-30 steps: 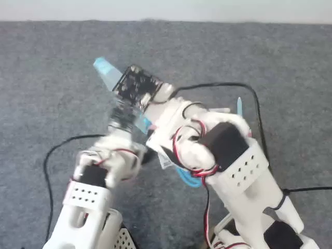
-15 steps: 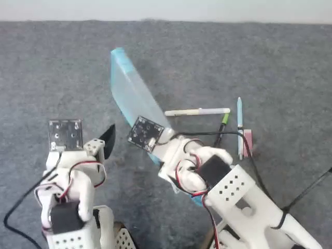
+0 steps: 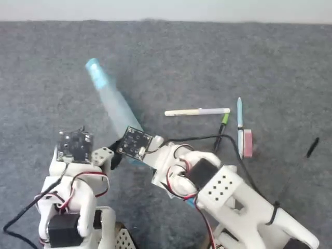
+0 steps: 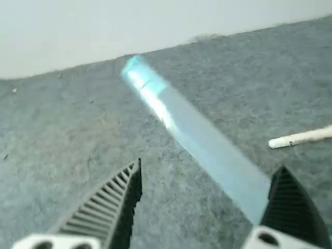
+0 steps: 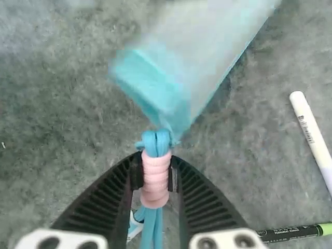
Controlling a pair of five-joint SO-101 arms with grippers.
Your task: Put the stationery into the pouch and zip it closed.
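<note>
Pouch (image 3: 111, 106) is stretching diagonally across the grey surface (image 3: 207, 57), translucent blue, from the arms at the near side out toward the far left. Can't tell whether its far end is resting on the surface or lifted, and can't tell whether the zip is open.

The right pincer (image 5: 154, 163) is clamping narrow on the pink bead (image 5: 155, 179) of the zip pull. Its fingers (image 5: 116, 202) are pressing the bead from both sides, and the blue cord (image 5: 155, 141) is running through the bead to the pouch's near corner. Nothing else in that grip.

The left pincer (image 4: 210, 171) is sitting wide open, gripping nothing and touching nothing. It is hovering near the pouch, whose body is showing farther off in the gap between the two toothed fingers (image 4: 116, 199).

Stationery is all lying on the surface, outside the pouch and to its right:
- The white pen (image 3: 197, 111) is lying crosswise.
- The green-tipped black marker (image 3: 222, 124) is angling down from the pen's right end.
- The light blue pen (image 3: 239, 124) is lying lengthwise just beside the marker.
- The pink eraser (image 3: 247, 143) is sitting against the blue pen's near end.

A black cable (image 3: 207, 137) from the right arm is crossing over the marker.
</note>
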